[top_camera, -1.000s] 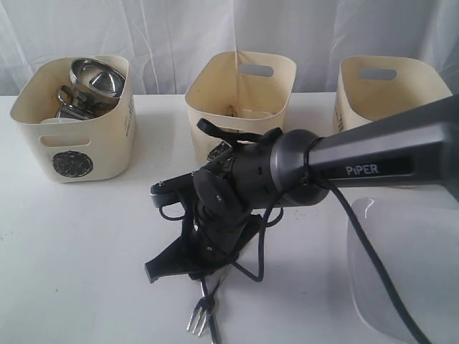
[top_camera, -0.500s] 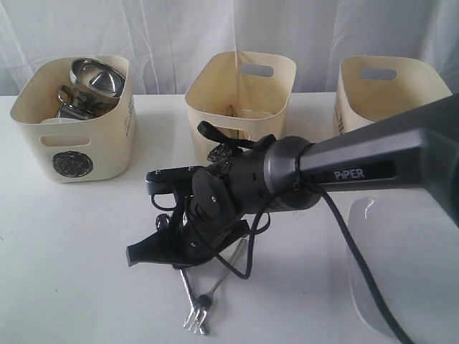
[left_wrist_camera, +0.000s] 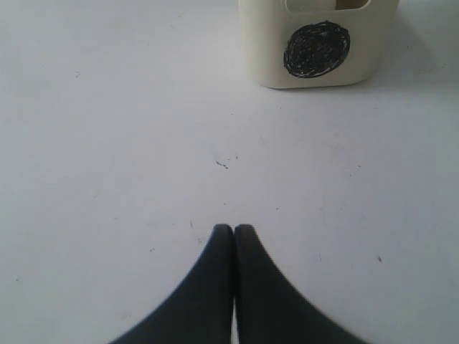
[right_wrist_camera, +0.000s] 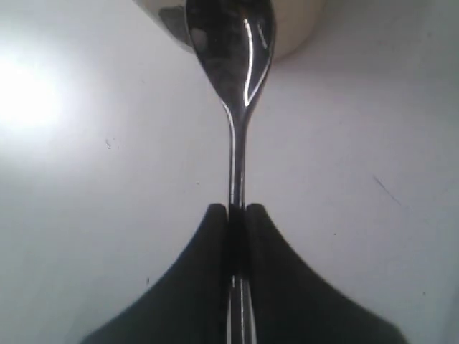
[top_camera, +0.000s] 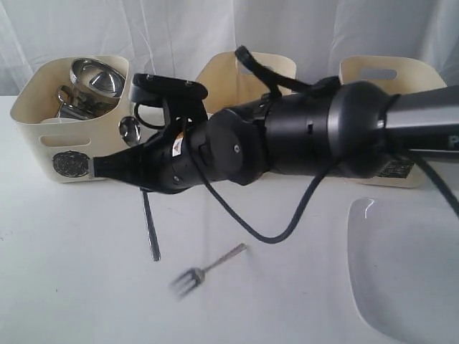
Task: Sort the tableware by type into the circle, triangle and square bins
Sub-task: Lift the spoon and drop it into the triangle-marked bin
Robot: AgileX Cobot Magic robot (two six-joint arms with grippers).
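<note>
Between the closed black fingers of the right gripper (right_wrist_camera: 237, 211) sits a steel spoon (right_wrist_camera: 237, 143), clamped by its thin handle. In the right wrist view its shiny bowl points away from the camera, toward the rounded bottom corner of a cream tub. In the exterior view the right gripper (top_camera: 100, 166) reaches far across to the left side of the white table (top_camera: 72, 272). The spoon (top_camera: 150, 226) stands roughly upright in its grip, with the bowl above the fingers and the dark, blurred handle hanging below. Whether the handle's end touches the table cannot be told.

Just behind the gripper stands the circle bin (top_camera: 43, 140), a cream tub marked with a black scribbled circle. It holds a steel bowl (top_camera: 97, 77) and a steel mug (top_camera: 77, 106). Two more cream bins stand along the back, the middle bin (top_camera: 215, 72) and the right-hand bin (top_camera: 416, 75). The arm largely hides both, so their marks cannot be read.

Nearer the camera, a fork (top_camera: 204, 271) lies alone on the table. A large white square plate (top_camera: 409, 279) lies at the right edge.

The left gripper (left_wrist_camera: 234, 236) has its fingers pressed together with nothing between them. It is over bare table, and the circle bin (left_wrist_camera: 315, 43) is ahead of it.
</note>
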